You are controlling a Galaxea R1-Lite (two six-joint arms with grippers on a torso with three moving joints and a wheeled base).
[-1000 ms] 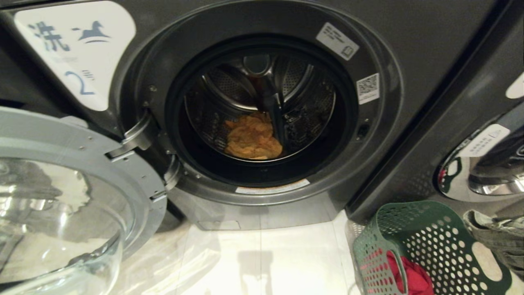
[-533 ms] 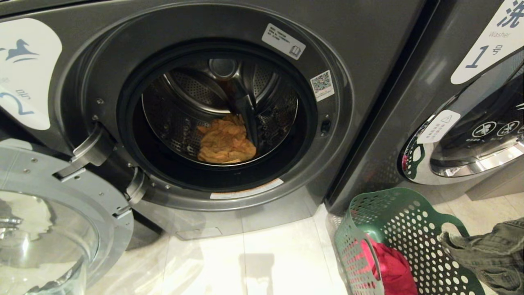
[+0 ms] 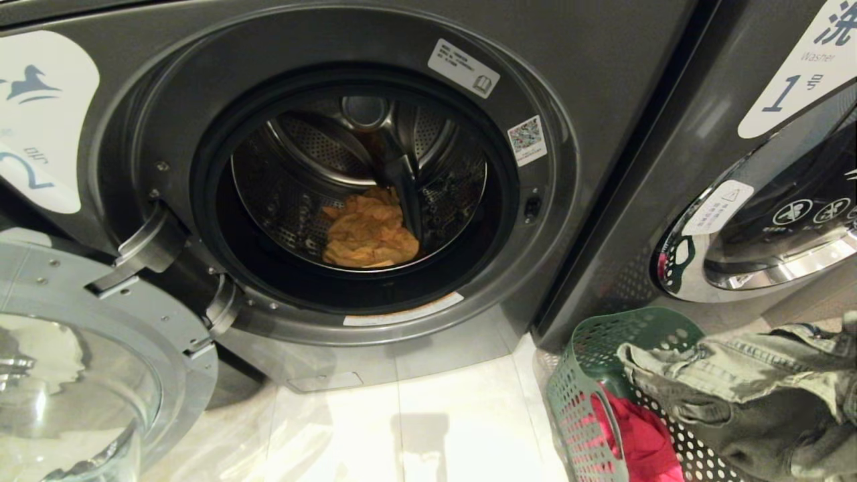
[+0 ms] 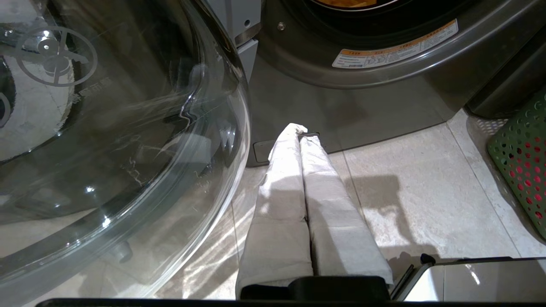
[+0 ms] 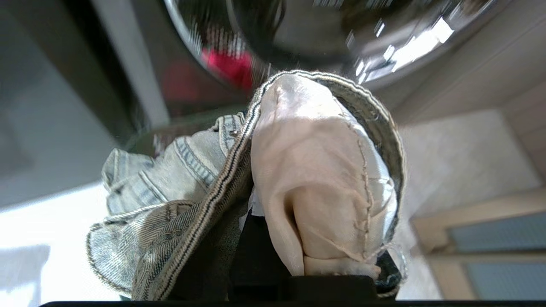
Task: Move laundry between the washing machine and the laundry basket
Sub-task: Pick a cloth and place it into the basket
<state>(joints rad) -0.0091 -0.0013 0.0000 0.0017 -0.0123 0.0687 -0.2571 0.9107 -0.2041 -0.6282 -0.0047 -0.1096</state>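
Since half a second ago, the denim garment (image 3: 743, 391) has swung further in from the right and now hangs over the green laundry basket (image 3: 589, 375), covering much of its opening. In the right wrist view the right gripper (image 5: 273, 238) is buried in this denim, clamped narrowly on it. A red garment (image 3: 636, 438) lies inside the basket. Deep in the drum of the washing machine (image 3: 602, 60), whose door (image 3: 100, 348) stands open, sits the yellow-orange garment (image 3: 369, 231). The left gripper (image 4: 298, 130) hangs low near the floor before the machine, its wrapped fingers pressed together, holding nothing.
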